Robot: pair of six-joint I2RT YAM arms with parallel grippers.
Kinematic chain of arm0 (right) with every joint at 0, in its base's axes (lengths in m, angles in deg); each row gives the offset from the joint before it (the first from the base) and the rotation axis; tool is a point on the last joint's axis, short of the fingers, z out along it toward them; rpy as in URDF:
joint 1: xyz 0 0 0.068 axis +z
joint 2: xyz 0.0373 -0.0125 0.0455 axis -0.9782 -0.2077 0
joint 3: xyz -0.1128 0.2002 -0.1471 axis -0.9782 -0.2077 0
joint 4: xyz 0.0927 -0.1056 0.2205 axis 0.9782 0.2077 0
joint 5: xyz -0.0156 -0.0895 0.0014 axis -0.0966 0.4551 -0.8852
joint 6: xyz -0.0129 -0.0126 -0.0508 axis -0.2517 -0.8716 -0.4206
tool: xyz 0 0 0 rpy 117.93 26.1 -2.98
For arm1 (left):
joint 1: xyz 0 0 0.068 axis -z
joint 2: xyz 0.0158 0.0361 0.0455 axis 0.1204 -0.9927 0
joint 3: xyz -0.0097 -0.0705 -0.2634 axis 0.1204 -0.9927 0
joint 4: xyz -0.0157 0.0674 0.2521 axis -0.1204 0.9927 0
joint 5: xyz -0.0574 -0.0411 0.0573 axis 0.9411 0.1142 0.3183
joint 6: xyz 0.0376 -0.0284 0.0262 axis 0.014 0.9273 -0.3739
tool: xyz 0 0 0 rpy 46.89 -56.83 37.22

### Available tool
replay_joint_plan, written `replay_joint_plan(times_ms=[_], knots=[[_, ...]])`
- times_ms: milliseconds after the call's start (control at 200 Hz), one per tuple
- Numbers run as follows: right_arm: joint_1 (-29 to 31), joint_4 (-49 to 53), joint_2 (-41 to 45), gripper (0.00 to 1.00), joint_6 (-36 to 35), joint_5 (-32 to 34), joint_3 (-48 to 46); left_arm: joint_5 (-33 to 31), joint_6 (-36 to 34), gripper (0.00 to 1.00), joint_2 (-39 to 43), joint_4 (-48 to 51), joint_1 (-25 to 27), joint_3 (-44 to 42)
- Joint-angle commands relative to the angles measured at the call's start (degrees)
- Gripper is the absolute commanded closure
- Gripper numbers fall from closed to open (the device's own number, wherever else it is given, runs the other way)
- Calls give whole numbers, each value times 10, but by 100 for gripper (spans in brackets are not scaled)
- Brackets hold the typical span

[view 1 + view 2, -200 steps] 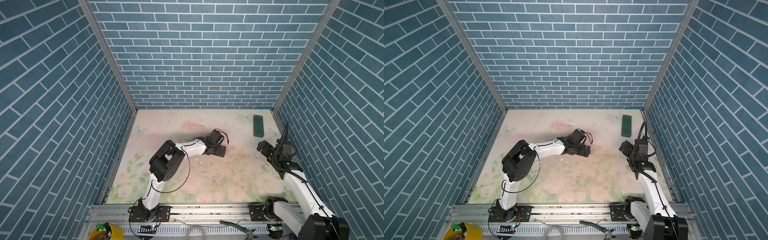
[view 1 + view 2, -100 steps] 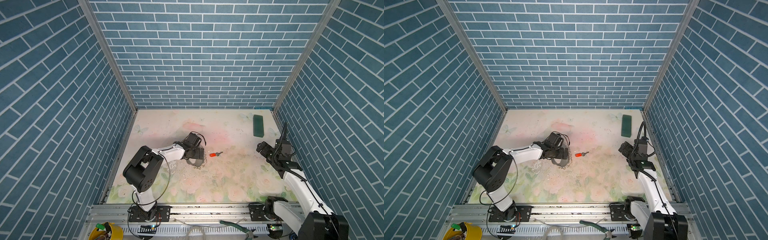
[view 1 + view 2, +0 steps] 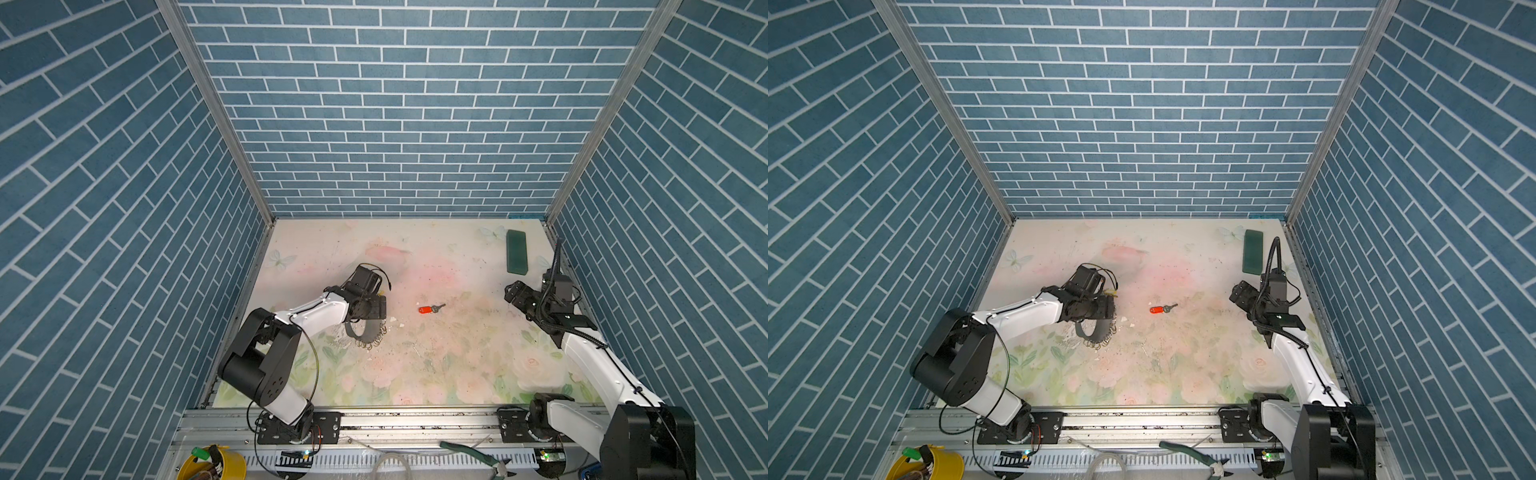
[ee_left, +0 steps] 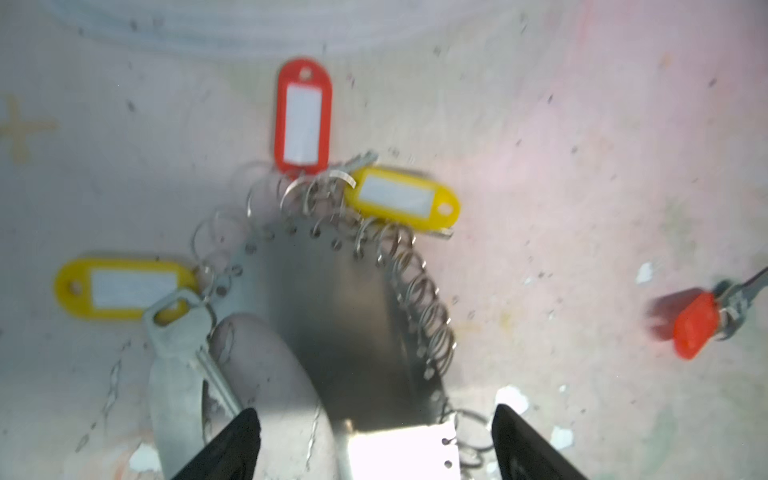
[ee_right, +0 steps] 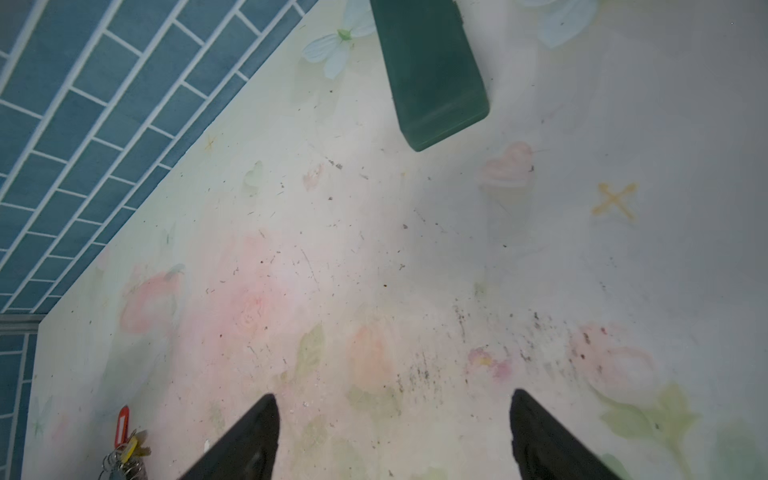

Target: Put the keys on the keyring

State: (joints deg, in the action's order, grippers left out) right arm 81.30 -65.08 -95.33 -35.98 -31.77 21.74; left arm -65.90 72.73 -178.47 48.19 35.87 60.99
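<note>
Tabletop [image 3: 436, 374] with a faded flower print fills the cell floor in both top views. My left arm reaches in low from the left, and the left gripper [image 4: 374, 415] hangs right over the keyring [image 4: 340, 311]. Its fingers are spread wide on either side of the grey band, and I see neither one touching it. My right arm stands by the right wall. The right gripper [image 5: 392, 399] is just as wide apart, with only bare tabletop between its fingers. A green block [image 3: 516, 257] lies flat in the far right corner, near that gripper. The keyring sits left of centre, fringed with silver rings. On the left wrist view, a red tag [image 4: 303, 116] and a yellow tag [image 4: 399, 199] lie against the rings. A second yellow tag [image 4: 120, 286] does too, with a silver key [image 4: 178, 328] beside it. One red key [image 3: 430, 308] lies alone near the middle, between the grippers and clear of the keyring.
</note>
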Motion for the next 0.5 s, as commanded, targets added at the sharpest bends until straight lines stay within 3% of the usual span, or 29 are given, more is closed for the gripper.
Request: replay_joint_plan(times_ms=[0, 320, 495], knots=[[17, -3, -6, 14, 4, 4, 26, -10, 12, 15, -30, 26, 2, 40], [33, 10, -9, 14, -5, 11, 27, 28, 14, 18, -132, 29, 7, 137], [34, 12, -10, 14, -8, 11, 26, 48, -13, 20, -178, 55, 50, 181]])
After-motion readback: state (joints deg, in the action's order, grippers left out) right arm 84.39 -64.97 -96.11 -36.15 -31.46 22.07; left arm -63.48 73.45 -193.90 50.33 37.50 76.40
